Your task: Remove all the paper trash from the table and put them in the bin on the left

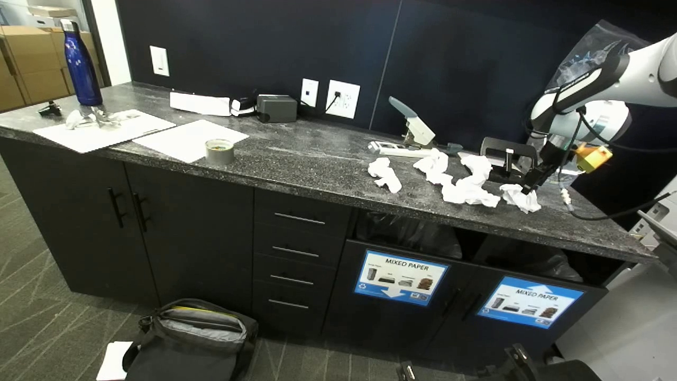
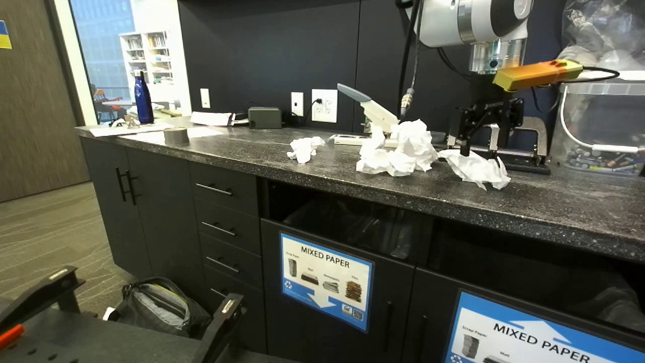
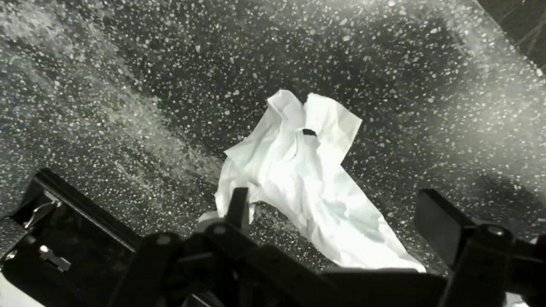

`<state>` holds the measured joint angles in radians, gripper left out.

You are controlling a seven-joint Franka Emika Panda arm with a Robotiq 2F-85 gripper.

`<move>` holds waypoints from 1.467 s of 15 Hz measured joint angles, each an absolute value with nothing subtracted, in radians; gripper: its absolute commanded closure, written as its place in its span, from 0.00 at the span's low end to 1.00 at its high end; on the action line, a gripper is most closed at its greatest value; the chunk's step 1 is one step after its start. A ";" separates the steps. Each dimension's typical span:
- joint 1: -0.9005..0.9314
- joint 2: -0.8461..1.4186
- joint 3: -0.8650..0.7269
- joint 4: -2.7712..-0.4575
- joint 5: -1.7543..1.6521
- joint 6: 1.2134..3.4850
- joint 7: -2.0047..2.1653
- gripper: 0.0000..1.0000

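The rightmost paper scrap (image 3: 307, 179) lies crumpled toward the right end of the table (image 1: 307, 164), low beneath the end effector (image 3: 339, 211). Its long axis runs roughly along the table's near edge, the left end set slightly farther back than the right; both exterior views show that slope from far left to near right. The end effector's fingers (image 3: 441, 226) stand wide apart and hold nothing, one on the far side of the scrap, one on the near side, so the line between them crosses the long axis at a slant. In the wrist view the left part of the scrap passes between them, while much of its bulk reaches out to the right and near. The far finger overlaps a small fold of paper there; whether it touches cannot be told.

The step in hand looks like the grasp of this scrap, not yet made. A slight shift right and near before closing would probably take in more paper; otherwise only the thinner left end may be pinched.

The other scraps (image 1: 465, 191) lie just left. A black hole punch (image 3: 81, 243) stands near on the far side and could be brushed. The left bin (image 1: 396, 312) opens below the table's near edge, to the left.
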<state>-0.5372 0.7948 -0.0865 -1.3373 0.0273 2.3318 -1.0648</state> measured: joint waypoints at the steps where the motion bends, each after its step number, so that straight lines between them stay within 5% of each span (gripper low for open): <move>1: -0.537 0.813 -0.087 -1.315 0.026 2.332 -1.065 0.00; 5: -0.539 0.876 -0.087 -1.248 0.025 2.330 -1.065 0.02; 6: -0.540 0.889 -0.087 -1.234 0.025 2.330 -1.065 0.26; 8: -0.543 0.914 -0.087 -1.207 0.025 2.327 -1.065 0.30; 15: -0.550 0.972 -0.087 -1.129 0.025 2.276 -1.065 0.84; 22: -0.546 0.958 -0.087 -1.129 0.026 2.188 -1.001 0.87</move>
